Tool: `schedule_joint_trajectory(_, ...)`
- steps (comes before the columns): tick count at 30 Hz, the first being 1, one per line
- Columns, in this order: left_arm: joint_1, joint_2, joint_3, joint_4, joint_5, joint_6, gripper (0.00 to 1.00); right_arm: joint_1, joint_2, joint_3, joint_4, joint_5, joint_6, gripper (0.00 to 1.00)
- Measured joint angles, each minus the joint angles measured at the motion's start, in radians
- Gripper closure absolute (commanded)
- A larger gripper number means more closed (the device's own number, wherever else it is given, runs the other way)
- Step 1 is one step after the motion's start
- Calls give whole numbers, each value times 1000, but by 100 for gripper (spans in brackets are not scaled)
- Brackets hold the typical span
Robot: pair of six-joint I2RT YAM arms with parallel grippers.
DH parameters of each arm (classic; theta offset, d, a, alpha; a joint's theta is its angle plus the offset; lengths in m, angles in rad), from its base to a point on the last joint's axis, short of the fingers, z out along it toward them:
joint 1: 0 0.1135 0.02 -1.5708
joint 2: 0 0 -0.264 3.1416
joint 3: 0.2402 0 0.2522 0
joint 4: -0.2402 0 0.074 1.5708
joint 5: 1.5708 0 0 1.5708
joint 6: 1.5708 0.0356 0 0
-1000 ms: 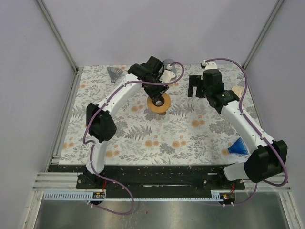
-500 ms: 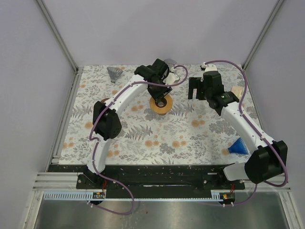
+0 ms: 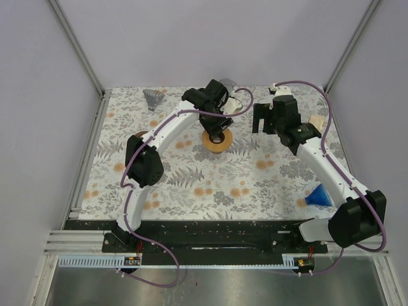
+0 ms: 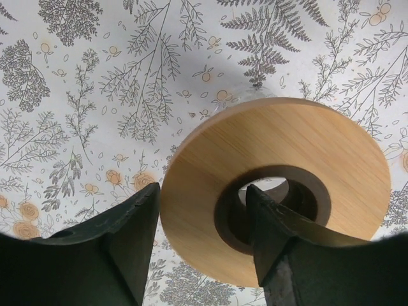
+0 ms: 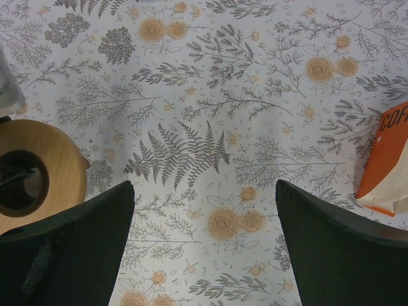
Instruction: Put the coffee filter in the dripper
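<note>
Just toward twelve o'clock from the middle of the fern-printed table [image 3: 268, 182] is the dripper [image 4: 299, 146], a flat round ring of pale, fine-grained wood with a dark round hole. The left gripper [image 4: 203, 201] is opening around the ring's band, jaws about half apart, with one black finger through the hole and the other against the outer rim at nine o'clock. The right gripper [image 5: 204, 188] hangs spread wide and empty above the table at two o'clock, with an orange-and-white pack [image 5: 384, 153] lettered COFF at its three o'clock.
</note>
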Motion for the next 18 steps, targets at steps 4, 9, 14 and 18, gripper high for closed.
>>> schedule_joint_trajectory(4,-5,0,0,5,3,2,18,0,-7,0,-8,3,3,0)
schedule_joint_trajectory(9,-6,-3,0,13,2,1,13,-2,-44,1,-13,13,16,1)
schedule_joint_trajectory(14,-6,-41,-6,22,3,2,5,-26,-81,3,-37,41,58,1)
schedule_joint_trajectory(18,-6,-125,-27,28,11,2,5,-94,-132,3,-74,57,117,1)
